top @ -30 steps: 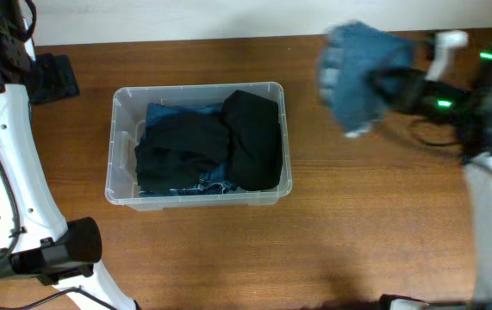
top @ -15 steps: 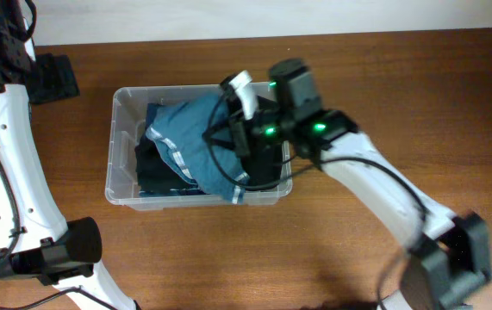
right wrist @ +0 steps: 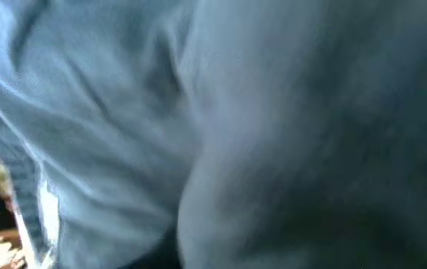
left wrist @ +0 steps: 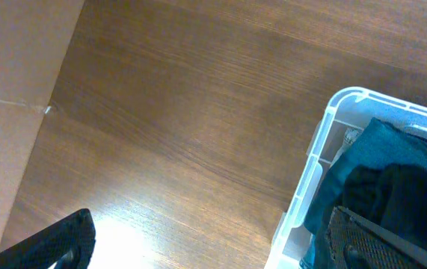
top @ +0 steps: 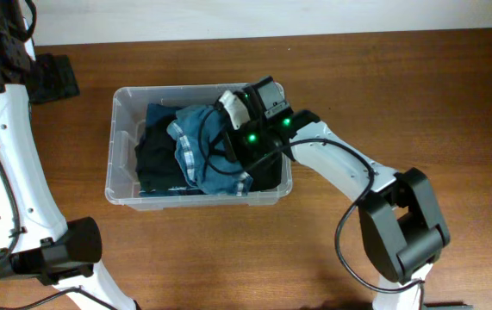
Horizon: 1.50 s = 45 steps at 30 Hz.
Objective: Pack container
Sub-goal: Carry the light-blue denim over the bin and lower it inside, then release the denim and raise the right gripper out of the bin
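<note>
Overhead view: a clear, colourless plastic container sits on a brown wood-grain table, a little toward 9 o'clock from the middle of the picture. It is a rectangular tub with rounded corners and a rolled rim. Its open top faces up, and its long axis runs from 9 o'clock to 3 o'clock, parallel to the table's far edge.

Soft, matte black clothing fills the 9 o'clock half of the tub. A crumpled blue garment lies on top toward the middle. It is a denim-like blue, with a paler striped edge showing along its folds.

The right arm has a white shell and black joints. It reaches in from 4 o'clock, crossing the rim at the tub's 3 o'clock end. The right gripper is down among the folds of the blue garment, touching it. Whether that claw is open or clamped on the cloth cannot be told. The right wrist view gives no help, since it is mostly filled with blurred blue fabric.

Left wrist view: the left gripper has its two dark fingers set wide apart and holds nothing. It hangs above the table near one rounded corner of the tub. That corner's translucent wall and rolled rim show at 3 o'clock in the frame, with teal and black cloth inside.
</note>
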### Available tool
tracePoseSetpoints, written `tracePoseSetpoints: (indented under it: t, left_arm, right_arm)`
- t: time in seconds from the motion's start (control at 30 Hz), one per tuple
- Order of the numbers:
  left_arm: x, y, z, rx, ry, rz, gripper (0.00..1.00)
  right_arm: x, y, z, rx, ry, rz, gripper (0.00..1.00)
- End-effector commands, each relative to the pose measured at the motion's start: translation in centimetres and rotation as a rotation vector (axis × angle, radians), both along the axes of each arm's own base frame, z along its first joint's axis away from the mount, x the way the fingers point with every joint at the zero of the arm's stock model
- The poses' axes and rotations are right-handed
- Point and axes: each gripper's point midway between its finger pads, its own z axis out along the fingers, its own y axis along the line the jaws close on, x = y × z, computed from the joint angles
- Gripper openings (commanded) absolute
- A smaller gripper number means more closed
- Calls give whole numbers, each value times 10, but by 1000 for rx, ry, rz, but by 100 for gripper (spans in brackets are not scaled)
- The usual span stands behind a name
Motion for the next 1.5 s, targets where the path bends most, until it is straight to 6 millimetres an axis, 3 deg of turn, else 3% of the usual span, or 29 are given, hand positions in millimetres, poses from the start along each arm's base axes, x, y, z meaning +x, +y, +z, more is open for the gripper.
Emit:
tracePoseSetpoints:
  t: [0.0,0.1,0.13,0.3,0.43,0.53,0.73,0.9,0.97,1.07,1.17,1.27,1.43,1.47]
  left_arm:
    - [-5,3,12,8,-37,13,100]
    - [-5,3,12,8,-37,14,100]
    - [-5,3,12,8,-37,13,99]
    - [-5,3,12,8,-37,13,100]
    - [-5,3,12,8,-37,14,99]
    - [-5,3,12,8,-37,14,99]
    - [-5,3,12,8,-37,13,100]
    - [-5,3,12,8,-37,13,100]
    - [-5,3,12,8,-37,13,99]
    - [-5,3,12,8,-37,14,100]
    - [-5,3,12,8,-37,14,100]
    - [-5,3,12,8,-37,13,99]
    - [-5,3,12,8,-37,13,100]
    - [-5,3,12,8,-37,14,100]
  right_arm:
    - [33,-18,69,-48,-230,-95,56]
    - [39,-22,118,-25,-346,-106,89]
    - [42,-26,128,-26,-370,-123,96]
    - [51,-59,171,-33,-433,-211,100]
    - [50,-88,174,-61,-401,-259,99]
    - [48,-105,165,-92,-349,-286,98]
    - [29,-113,142,-152,-228,-276,98]
    - [1,-118,121,-196,-87,-241,99]
    - [4,-118,124,-189,-102,-246,99]
    - [22,-133,133,-181,-156,-300,99]
    - [30,-149,154,-117,-203,-327,99]
    - [22,-170,195,-76,-348,-283,98]
    - [-15,-214,256,-138,-582,-287,98]
    - [-33,-231,268,-176,-610,-338,98]
